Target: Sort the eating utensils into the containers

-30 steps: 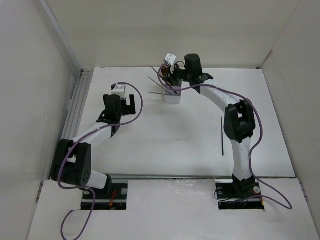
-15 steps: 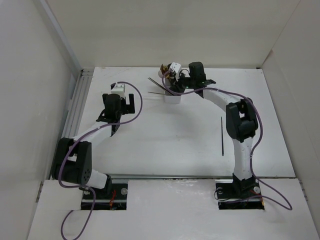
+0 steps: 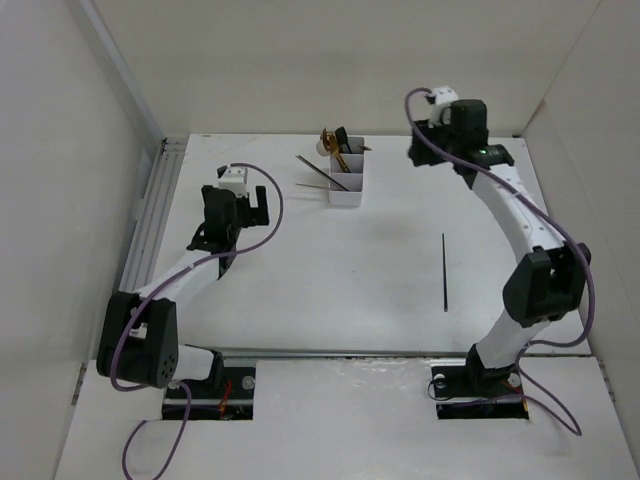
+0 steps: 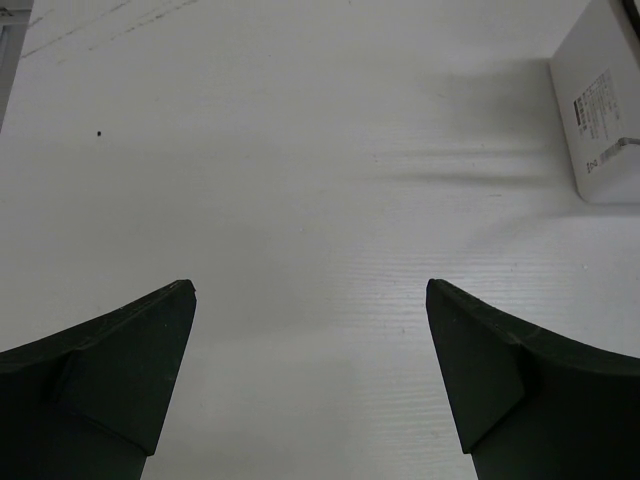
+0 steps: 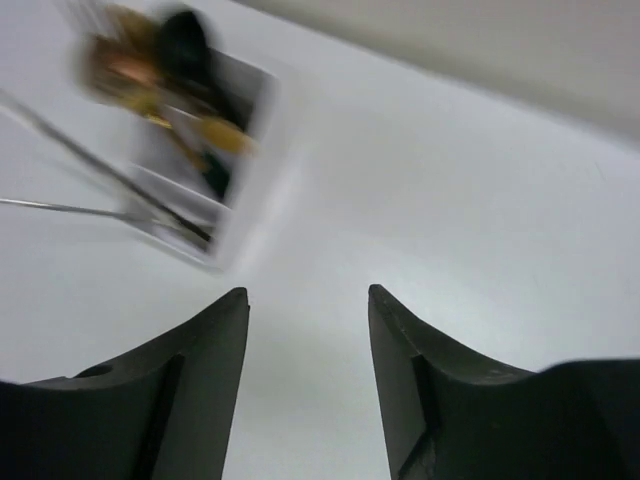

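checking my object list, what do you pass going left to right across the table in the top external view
left gripper → white organiser holding utensils → lone dark chopstick lying flat

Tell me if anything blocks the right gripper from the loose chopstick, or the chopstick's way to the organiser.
Nothing visible does. The chopstick lies alone on the table, the open right gripper is empty, and only bare surface separates the chopstick from the organiser.
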`<state>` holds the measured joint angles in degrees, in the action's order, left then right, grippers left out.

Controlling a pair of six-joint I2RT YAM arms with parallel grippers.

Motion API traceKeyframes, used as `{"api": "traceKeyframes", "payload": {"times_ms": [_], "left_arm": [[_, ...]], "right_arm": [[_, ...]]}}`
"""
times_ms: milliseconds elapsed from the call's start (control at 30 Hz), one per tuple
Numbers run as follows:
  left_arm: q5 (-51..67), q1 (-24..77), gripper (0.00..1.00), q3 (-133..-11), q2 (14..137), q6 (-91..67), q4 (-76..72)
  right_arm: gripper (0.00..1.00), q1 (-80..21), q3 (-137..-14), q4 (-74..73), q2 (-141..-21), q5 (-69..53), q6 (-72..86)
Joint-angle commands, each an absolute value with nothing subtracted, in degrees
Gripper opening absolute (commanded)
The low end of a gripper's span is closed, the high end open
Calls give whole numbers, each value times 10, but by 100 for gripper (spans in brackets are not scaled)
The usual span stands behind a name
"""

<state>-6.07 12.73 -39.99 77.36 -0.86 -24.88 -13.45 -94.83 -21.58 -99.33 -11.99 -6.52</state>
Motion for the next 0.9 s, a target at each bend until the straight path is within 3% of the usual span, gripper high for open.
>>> {"api": "traceKeyframes", "payload": {"times_ms": [0,167,433,600,700,867], "left_arm": [[-47,125,100,-383,731,-4,-279],[-35,125,100,-355,698,-4,-279],[-16,125,100,-313,644,-22,-298],[-10,125,100,-313,632,-22,-298],[-15,125,100,-313,632,-22,-298],[-15,125,100,-313,632,-22,-298]], "right_arm": [[58,-84,-871,-428,-977,60,51],[60,-32,-724,-418,-896,58,120],[57,-18,-635,-381,-953,7,112],[47,-18,-621,-364,-987,13,112],[33,-18,-621,-364,-1005,20,112],[20,-24,-627,-364,-1022,25,107]]}}
